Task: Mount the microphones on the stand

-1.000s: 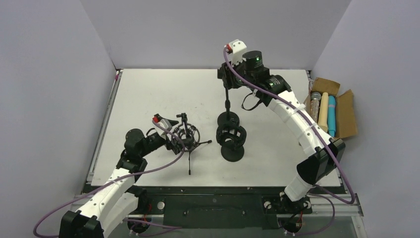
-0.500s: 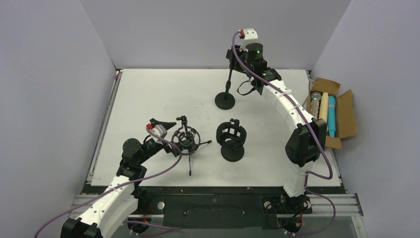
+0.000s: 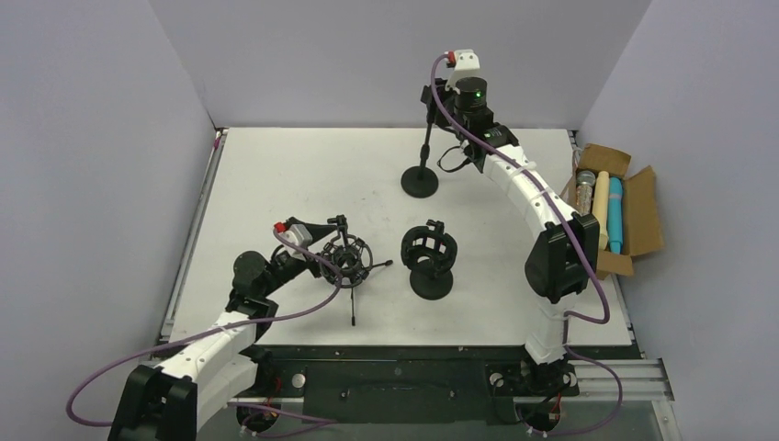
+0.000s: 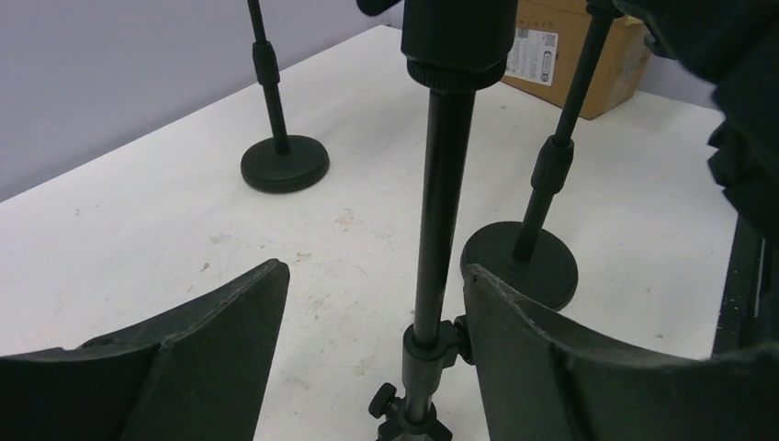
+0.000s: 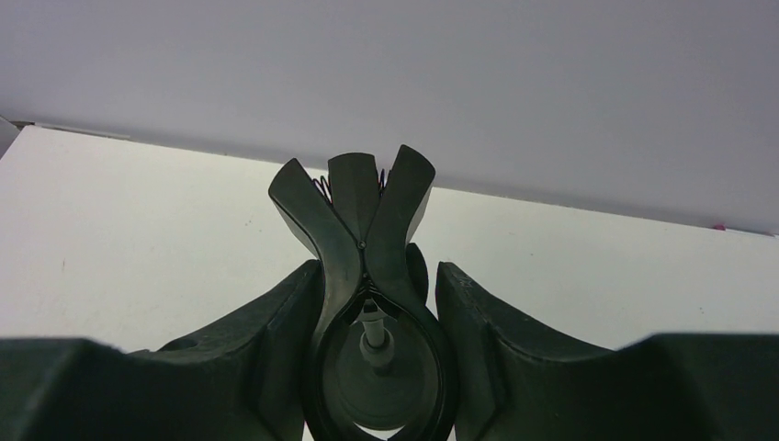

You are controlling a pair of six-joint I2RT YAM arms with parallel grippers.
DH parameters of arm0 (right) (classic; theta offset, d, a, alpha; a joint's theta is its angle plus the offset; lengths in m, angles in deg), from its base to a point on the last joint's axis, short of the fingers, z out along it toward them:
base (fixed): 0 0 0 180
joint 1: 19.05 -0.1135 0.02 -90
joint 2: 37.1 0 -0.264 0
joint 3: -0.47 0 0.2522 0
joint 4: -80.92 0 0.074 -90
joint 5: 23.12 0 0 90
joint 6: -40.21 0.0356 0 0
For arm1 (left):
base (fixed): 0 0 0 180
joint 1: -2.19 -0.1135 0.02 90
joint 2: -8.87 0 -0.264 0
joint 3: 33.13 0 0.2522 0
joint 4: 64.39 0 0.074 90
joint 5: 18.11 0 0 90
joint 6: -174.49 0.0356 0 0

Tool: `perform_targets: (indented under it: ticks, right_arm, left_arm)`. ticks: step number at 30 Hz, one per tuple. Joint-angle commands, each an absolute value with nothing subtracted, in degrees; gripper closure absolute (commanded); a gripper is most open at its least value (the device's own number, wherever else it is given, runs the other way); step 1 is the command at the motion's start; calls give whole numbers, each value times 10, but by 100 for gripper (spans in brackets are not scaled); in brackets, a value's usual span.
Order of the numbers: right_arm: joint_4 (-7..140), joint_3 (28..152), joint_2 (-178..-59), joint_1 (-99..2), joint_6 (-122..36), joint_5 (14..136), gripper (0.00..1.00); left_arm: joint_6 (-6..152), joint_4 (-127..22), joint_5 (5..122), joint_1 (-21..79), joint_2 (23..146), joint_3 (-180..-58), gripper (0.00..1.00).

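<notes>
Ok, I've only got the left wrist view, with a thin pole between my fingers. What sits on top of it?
Observer: A round cradle on the tripod stand, with no mic in it.
Operator: Where are the microphones?
Observer: The microphones lie in the cardboard box, off to the right.
Operator: And the right arm?
Observer: The right gripper is shut on the clip topping the far round-base stand.

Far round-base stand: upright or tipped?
Upright. The far stand has its base flat on the table, pole vertical; the right tool grips its top clip.
</notes>
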State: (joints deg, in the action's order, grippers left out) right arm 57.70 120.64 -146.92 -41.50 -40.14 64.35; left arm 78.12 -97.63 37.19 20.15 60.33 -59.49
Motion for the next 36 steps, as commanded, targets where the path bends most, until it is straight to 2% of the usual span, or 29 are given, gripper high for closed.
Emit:
perform_targets:
  ticks: [1, 2, 6, 7, 9, 13, 18, 20, 22, 25, 26, 31, 36]
  right_arm:
    - [611, 1229, -1459, -412, -385, 664, 52]
    - [611, 1222, -1453, -412, -384, 664, 45]
    - [612, 1195, -1426, -412, -383, 664, 31]
    - [611, 1191, -1413, -412, -383, 664, 25]
    - [609, 1178, -1394, -412, -384, 681, 20]
    - [589, 1147, -1350, -411, -389, 684, 18]
    - [588, 1097, -1297, -409, -397, 675, 17]
    - [586, 1080, -1280, -407, -395, 671, 16]
    - [588, 1058, -1258, -407, -392, 671, 16]
    - [605, 1007, -1216, -406, -385, 663, 16]
    - [607, 998, -1199, -407, -382, 659, 15]
    - [611, 940, -1150, -407, -376, 651, 18]
    - [595, 899, -1100, -412, -374, 647, 18]
  left_arm:
    - [799, -1047, 340, 204, 627, -611, 36]
    - [803, -1049, 340, 205, 632, -612, 39]
    - [825, -1052, 329, 205, 660, -624, 42]
    - [831, -1054, 323, 205, 669, -630, 42]
    - [840, -1054, 314, 209, 682, -639, 47]
    - [867, -1042, 308, 212, 699, -660, 61]
    - [870, -1024, 285, 213, 713, -680, 66]
    - [870, -1015, 276, 213, 718, -690, 71]
    - [874, -1006, 267, 212, 722, -695, 78]
    - [879, -994, 261, 208, 726, -702, 97]
    - [884, -988, 261, 203, 731, -709, 99]
    - [929, -949, 260, 168, 774, -769, 100]
    - [922, -923, 262, 112, 879, -881, 100]
